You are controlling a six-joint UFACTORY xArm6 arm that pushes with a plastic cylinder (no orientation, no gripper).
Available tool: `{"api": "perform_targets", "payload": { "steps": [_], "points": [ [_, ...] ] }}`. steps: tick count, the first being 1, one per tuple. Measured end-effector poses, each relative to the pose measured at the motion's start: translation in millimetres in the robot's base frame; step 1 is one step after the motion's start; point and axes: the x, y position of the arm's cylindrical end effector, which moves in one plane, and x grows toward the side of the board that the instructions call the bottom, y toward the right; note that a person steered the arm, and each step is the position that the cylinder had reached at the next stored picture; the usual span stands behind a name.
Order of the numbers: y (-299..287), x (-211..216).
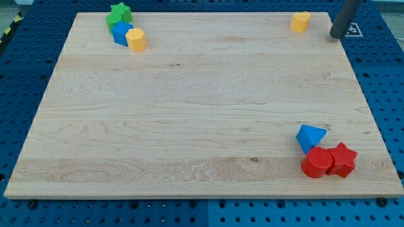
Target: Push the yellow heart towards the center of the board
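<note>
The yellow heart [301,21] lies near the top right corner of the wooden board [202,113]. My rod comes down from the view's top right. My tip [336,35] is at the board's right edge, to the right of the heart and slightly below it. There is a gap between the tip and the heart.
A green star [118,14], a blue block [121,33] and a yellow hexagon [136,40] cluster at the top left. A blue triangle [310,137], a red cylinder [316,162] and a red star [342,159] cluster at the bottom right. A blue pegboard surrounds the board.
</note>
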Motion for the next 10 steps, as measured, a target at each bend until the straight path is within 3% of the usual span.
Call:
{"api": "perform_targets", "payload": {
  "steps": [3,6,8,10],
  "points": [
    [-1.7,-41.4],
    [-51.9,-65.9],
    [-57.6,-59.8],
    [-121.6,-30.0]
  ]
}}
